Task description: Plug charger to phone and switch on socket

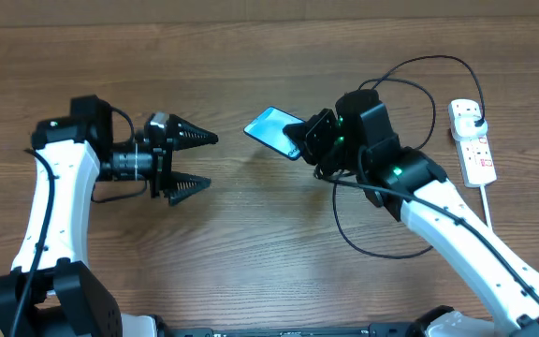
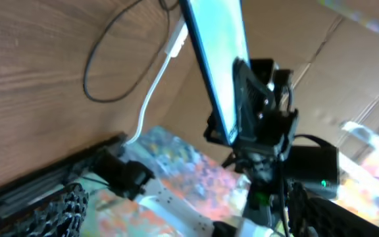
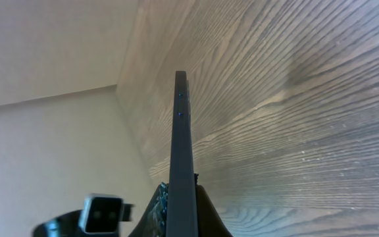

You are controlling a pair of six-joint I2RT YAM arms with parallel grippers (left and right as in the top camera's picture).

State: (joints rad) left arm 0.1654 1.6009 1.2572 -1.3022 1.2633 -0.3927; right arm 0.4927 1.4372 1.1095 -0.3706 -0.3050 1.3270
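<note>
Between the right fingers, the phone (image 1: pixel 269 126) is clamped by one end, its free end pointing toward the spread left fingers.

The right gripper (image 1: pixel 299 142) is clenched on the phone, which shows edge-on between the finger pads (image 3: pixel 206 209) in the right wrist view, with the wooden table (image 1: pixel 251 253) behind it. In the left wrist view its lit screen tilts across the frame. The left gripper (image 1: pixel 211 160) is released, holds nothing, and faces the phone's free end with bare table between them. Behind the right fingers the charger (image 1: pixel 435 108) loops its black cable across the table to the socket (image 1: pixel 475 150), which lies well apart from both sets of fingers.
</note>
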